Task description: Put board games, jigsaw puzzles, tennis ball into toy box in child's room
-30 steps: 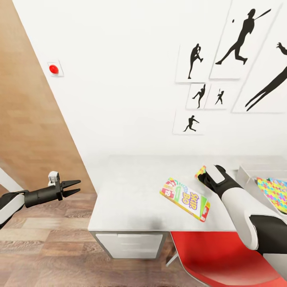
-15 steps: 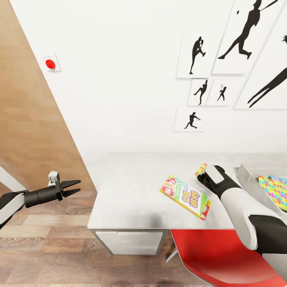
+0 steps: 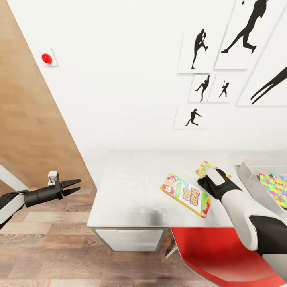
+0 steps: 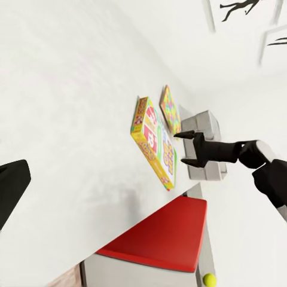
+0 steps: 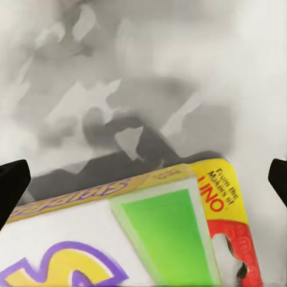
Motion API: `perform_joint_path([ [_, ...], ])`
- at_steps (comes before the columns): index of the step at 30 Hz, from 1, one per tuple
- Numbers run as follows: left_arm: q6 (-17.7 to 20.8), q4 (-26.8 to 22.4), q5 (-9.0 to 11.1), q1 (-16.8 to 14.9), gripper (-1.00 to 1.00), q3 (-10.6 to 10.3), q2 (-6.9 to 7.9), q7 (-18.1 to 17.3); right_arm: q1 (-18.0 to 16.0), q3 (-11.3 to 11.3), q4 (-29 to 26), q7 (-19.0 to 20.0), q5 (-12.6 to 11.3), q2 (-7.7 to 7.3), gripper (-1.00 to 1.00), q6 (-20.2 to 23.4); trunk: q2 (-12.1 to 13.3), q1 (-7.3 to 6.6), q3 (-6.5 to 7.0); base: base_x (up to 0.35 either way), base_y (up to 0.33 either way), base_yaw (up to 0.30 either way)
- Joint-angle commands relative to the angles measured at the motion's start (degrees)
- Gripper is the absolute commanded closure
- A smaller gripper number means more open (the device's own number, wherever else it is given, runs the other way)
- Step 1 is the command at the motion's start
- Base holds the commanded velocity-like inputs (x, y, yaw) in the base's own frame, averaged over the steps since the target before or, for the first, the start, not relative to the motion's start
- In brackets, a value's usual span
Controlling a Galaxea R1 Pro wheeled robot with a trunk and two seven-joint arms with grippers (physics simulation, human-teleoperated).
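Observation:
The white Skip-Bo board game (image 3: 185, 194) (image 4: 154, 143) lies flat on the table (image 3: 127, 187). My right gripper (image 3: 204, 186) (image 4: 179, 149) hovers open just above the box's right end. In the right wrist view its fingertips (image 5: 12, 185) stand wide to either side of the box (image 5: 155, 233). One jigsaw puzzle (image 3: 205, 167) (image 4: 170, 109) lies just behind that gripper. A second puzzle (image 3: 275, 187) lies in the toy box (image 3: 251, 183) at the right. My left gripper (image 3: 73, 185) hangs open over the floor, left of the table. The tennis ball (image 4: 208, 279) shows beyond the chair.
A red chair (image 3: 223, 255) (image 4: 161, 236) is pushed in under the table's front edge, below my right arm. White drawer fronts (image 3: 131, 239) sit beneath the table top. The wall with black athlete silhouettes (image 3: 201, 42) rises right behind the table, and wood-plank floor (image 3: 48, 243) lies to the left.
The head view has shifted a little. My right gripper has drawn slightly back toward the near edge, uncovering more of the puzzle behind it. The left arm has not moved.

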Motion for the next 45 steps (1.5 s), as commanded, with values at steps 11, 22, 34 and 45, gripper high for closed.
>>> perform_joint_path([
  [11,0.32,0.03,0.52,-0.11,-1.0,-0.34,0.07,-0.05,0.31,-2.93,0.93,-0.29,-2.23,0.02,-1.0,0.7,-0.12,0.03,-1.14,0.0,0.0,0.0],
  [22,0.31,0.03,0.52,-0.11,-1.0,-0.34,0.07,-0.03,0.44,-3.01,0.97,-0.29,-2.34,0.44,-1.0,0.59,-0.12,0.03,-2.15,0.0,0.0,0.0],
  [34,0.31,0.03,0.52,-0.11,-1.0,-0.34,0.07,-0.05,0.57,-3.05,0.97,-0.29,-2.34,0.53,-1.0,0.56,-0.12,0.03,-2.3,-0.002,0.002,0.0],
  [45,0.31,0.03,0.52,-0.11,-1.0,-0.34,0.07,-0.05,0.69,-3.05,0.97,-0.29,-2.34,0.57,-1.0,0.54,-0.12,0.03,-2.41,-0.008,0.166,0.0],
])
